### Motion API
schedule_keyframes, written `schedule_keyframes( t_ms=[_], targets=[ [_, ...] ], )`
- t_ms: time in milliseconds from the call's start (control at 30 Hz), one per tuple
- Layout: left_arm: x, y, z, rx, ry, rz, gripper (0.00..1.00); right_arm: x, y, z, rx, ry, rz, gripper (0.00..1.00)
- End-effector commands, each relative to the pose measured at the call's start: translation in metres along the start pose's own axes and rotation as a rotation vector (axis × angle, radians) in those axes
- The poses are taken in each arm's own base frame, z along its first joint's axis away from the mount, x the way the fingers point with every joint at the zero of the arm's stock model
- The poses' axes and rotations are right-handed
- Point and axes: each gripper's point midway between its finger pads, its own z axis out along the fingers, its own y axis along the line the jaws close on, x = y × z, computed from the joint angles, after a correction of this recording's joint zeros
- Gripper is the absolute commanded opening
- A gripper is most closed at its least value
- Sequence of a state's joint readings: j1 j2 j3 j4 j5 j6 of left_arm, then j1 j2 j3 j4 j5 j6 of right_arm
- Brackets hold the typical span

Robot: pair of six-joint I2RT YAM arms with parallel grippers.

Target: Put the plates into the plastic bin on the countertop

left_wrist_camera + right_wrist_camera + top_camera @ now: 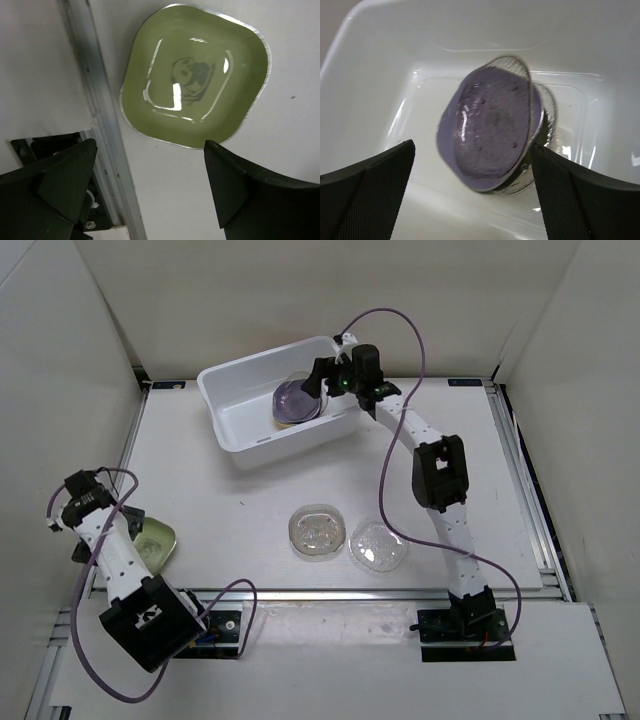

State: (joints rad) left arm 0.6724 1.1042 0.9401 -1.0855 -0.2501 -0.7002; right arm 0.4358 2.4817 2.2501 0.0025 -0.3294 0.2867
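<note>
The white plastic bin (232,410) stands at the back of the countertop (250,490). Inside it a purple plate (297,400) leans tilted against a clear plate (546,112). My right gripper (322,380) hangs open over the bin. In the right wrist view the purple plate (487,132) lies free beyond the gripper (472,170), its rim close to the right finger (580,195). Two clear plates (318,531) (378,545) lie on the countertop in front. A green plate (195,75) with a panda picture lies at the left edge. My left gripper (150,170) is open and empty just short of it.
A metal rail (100,125) runs along the countertop's left edge beside the green plate (158,540). White panels wall in the back and sides. The right arm (440,475) stretches across the right half of the table, trailing a purple cable (385,500).
</note>
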Motion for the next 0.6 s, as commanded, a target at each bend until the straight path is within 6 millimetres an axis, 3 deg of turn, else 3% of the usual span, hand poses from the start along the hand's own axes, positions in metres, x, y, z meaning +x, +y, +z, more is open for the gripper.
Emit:
schedule_keyframes(
  t_ms=[0, 67, 100, 133, 167, 233, 333, 433, 567],
  targets=[
    [0.018, 0.036, -0.004, -0.111, 0.027, 0.025, 0.99, -0.06, 0.047, -0.045, -0.126, -0.07, -0.063, 0.99],
    [0.029, 0.029, 0.001, -0.065, 0.063, -0.009, 0.99, -0.066, 0.049, -0.057, -0.14, -0.075, -0.068, 0.99],
    [0.035, 0.026, 0.003, -0.057, 0.091, -0.02, 0.99, -0.057, 0.047, -0.059, -0.136, -0.055, -0.067, 0.99],
    [0.039, 0.032, 0.009, -0.098, 0.099, -0.053, 0.99, -0.064, 0.052, -0.067, -0.138, -0.066, -0.085, 0.99],
    [0.038, 0.037, 0.012, -0.13, 0.083, -0.068, 0.99, -0.056, 0.05, -0.067, -0.128, -0.047, -0.08, 0.99],
    [0.041, 0.05, 0.017, -0.211, 0.083, -0.089, 0.99, -0.061, 0.049, -0.077, -0.116, -0.051, -0.095, 0.99],
    [0.038, 0.047, 0.017, -0.237, 0.071, -0.183, 0.99, -0.065, 0.049, -0.09, -0.113, -0.051, -0.099, 0.99],
    [0.03, 0.045, 0.02, -0.242, 0.031, -0.242, 0.89, -0.072, 0.048, -0.104, -0.118, -0.06, -0.112, 0.99],
    [0.029, 0.043, 0.034, -0.259, 0.016, -0.27, 0.9, -0.076, 0.036, -0.119, -0.081, -0.067, -0.121, 0.99]
  ],
)
